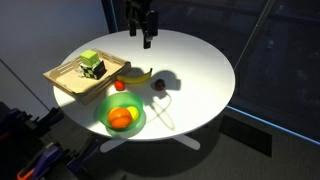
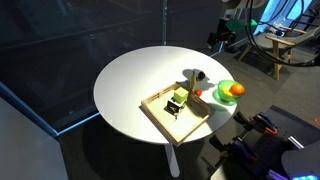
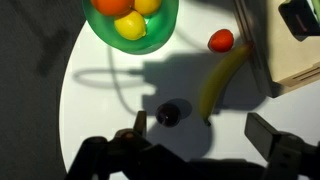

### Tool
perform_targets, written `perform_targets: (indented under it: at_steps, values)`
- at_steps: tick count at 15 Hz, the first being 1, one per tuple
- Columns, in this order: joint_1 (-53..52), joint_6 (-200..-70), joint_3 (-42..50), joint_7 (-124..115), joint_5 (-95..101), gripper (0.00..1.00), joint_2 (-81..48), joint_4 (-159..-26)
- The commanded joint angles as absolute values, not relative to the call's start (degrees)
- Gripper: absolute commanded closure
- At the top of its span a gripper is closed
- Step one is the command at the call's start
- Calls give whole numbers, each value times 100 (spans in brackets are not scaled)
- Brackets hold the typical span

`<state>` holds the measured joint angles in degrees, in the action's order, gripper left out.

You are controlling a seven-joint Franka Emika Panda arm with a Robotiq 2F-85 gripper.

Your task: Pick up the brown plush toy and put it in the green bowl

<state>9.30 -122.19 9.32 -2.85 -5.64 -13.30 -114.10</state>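
The brown plush toy is a small dark lump lying on the white table in the arm's shadow, just left of the banana. It also shows in an exterior view. The green bowl holds an orange and yellow fruit; it shows in both exterior views near the table edge. My gripper is open and empty, well above the table, with the toy near its left finger. It shows in both exterior views.
A banana lies right of the toy and a small red ball lies beyond it. A wooden tray with a green toy stands beside them. The round white table has edges all round.
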Motion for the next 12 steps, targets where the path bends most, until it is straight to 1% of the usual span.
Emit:
perform_targets:
  at_steps: [1, 7, 12]
  values:
    - [1008, -12530, 909, -174, -626, 0, -1694, -11265]
    - [1108, -12910, 884, -162, -683, 0, -2359, -10938]
    - [1166, -12731, 859, -217, -650, 0, -2835, -10342]
